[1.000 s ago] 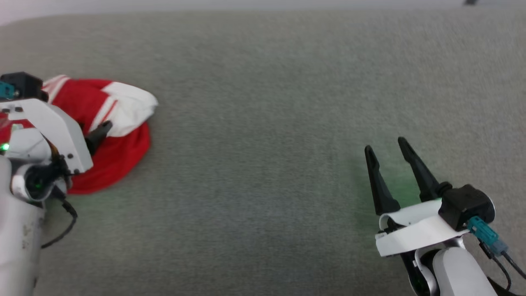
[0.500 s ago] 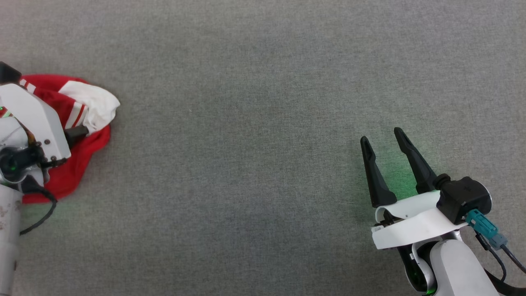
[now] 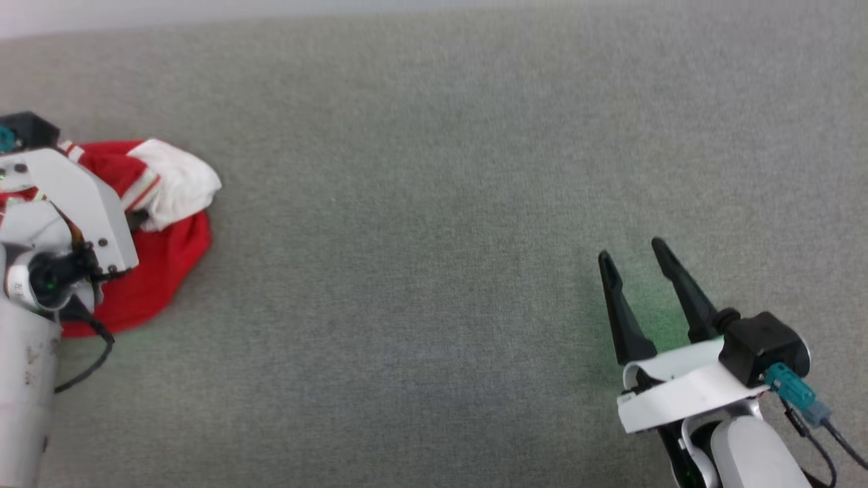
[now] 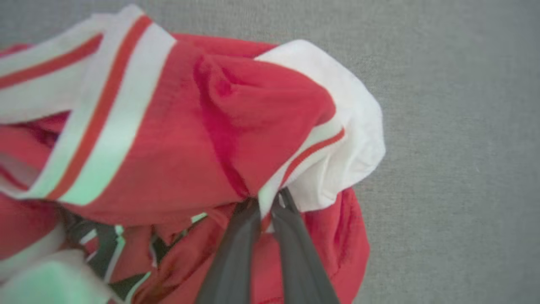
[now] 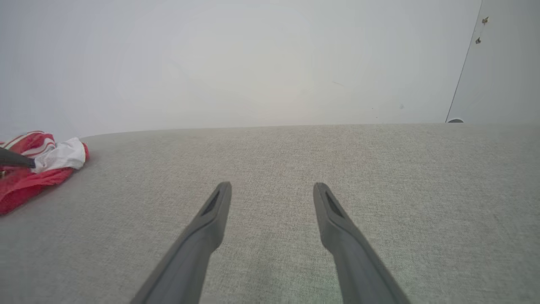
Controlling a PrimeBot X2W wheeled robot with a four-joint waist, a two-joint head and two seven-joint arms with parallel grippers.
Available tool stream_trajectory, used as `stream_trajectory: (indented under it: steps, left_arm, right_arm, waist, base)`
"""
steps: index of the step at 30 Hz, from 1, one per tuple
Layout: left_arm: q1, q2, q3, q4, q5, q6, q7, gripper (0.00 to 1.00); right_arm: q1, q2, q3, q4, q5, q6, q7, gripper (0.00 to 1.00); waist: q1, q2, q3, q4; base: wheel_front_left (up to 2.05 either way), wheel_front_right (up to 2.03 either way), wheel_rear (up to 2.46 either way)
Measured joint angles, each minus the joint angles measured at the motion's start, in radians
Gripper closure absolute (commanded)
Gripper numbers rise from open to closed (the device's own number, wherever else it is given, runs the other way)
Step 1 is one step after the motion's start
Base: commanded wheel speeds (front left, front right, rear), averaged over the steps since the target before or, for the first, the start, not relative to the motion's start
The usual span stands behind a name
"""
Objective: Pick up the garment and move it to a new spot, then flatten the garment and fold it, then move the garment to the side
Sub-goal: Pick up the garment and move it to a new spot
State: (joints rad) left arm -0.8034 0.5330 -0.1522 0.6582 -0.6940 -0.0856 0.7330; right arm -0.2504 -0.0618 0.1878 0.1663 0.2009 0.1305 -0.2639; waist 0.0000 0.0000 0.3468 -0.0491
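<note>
The garment [image 3: 166,244] lies crumpled at the far left of the grey surface, red with a white sleeve [image 3: 180,179] bunched on top. My left gripper [image 3: 139,220] sits on it, largely hidden behind its own white wrist. In the left wrist view the left gripper [image 4: 266,202] is shut on a fold of the garment [image 4: 168,139] where the white, red-striped sleeve trim meets the red cloth; bits of black print [image 4: 105,245] peek out lower left. My right gripper [image 3: 630,254] hovers open over bare surface at the lower right, far from the garment [image 5: 42,169].
A wide grey fabric surface [image 3: 420,237] stretches between the two arms. Its far edge meets a pale wall [image 5: 253,63]. A black cable [image 3: 88,366] hangs from the left wrist near the surface's left side.
The head view has shifted down and back up, so everything slides in frame. The left gripper stays on the garment, and the white sleeve looks more bunched. The right gripper stays open.
</note>
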Motion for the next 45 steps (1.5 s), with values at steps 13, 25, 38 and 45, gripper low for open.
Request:
stream_trajectory:
  steps: [13, 25, 38, 45]
  left_arm:
    - [-0.030, 0.054, -0.006, -0.165, 0.010, -0.021, -0.070, 1.00]
    - [-0.081, 0.078, -0.031, -0.303, -0.013, -0.035, -0.063, 1.00]
    - [-0.086, 0.058, -0.091, -0.452, -0.109, -0.039, 0.081, 1.00]
    - [-0.036, 0.038, -0.128, -0.575, -0.138, -0.006, 0.166, 1.00]
  right_arm:
    - [0.089, 0.004, -0.001, 0.029, 0.000, 0.000, 0.005, 0.00]
    - [0.156, 0.008, -0.017, 0.016, -0.003, 0.000, 0.026, 0.00]
    - [0.184, 0.010, -0.074, -0.019, -0.020, 0.000, 0.040, 0.00]
    - [0.200, 0.010, -0.128, -0.034, -0.038, 0.000, 0.046, 0.00]
  waist:
    - [0.0000, 0.0000, -0.164, 0.040]
    - [0.0000, 0.0000, -0.302, 0.078]
    - [0.0000, 0.0000, -0.367, 0.068]
    - [0.0000, 0.0000, -0.365, 0.020]
  base:
    - [0.00, 0.00, 0.00]
    - [0.00, 0.00, 0.00]
    - [0.00, 0.00, 0.00]
    - [0.00, 0.00, 0.00]
